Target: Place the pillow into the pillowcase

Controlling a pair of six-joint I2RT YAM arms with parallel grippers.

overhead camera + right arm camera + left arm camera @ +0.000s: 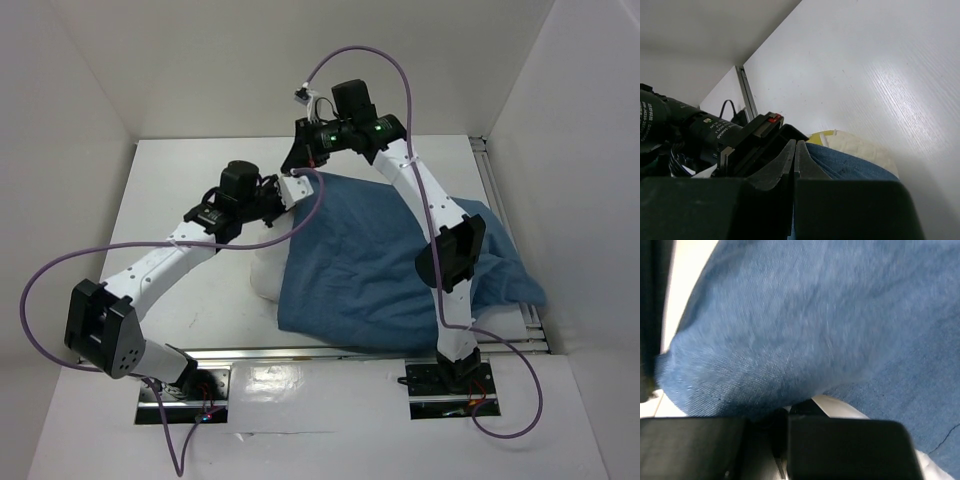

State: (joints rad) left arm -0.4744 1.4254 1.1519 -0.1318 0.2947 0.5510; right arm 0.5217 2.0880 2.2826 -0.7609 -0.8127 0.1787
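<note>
The blue pillowcase (380, 260) lies spread over most of the pillow (263, 278), whose white end sticks out at its near left. My left gripper (292, 190) is shut on the pillowcase's far left edge. In the left wrist view, bunched blue cloth (790, 315) runs down into the closed jaws of that gripper (785, 415). Just behind it at the same corner, my right gripper (300, 160) is shut, its tips (796, 145) pressed together with a sliver of blue cloth showing between the fingers. The cloth (850, 167) lies against its right finger, and the pillow's yellow-edged corner (860, 147) peeks out beyond.
White walls close in the table (200, 170) at the back and both sides. A metal rail (495, 200) runs along the right edge. Purple cables loop over both arms. The left arm's black wrist (715, 132) sits close beside my right fingers.
</note>
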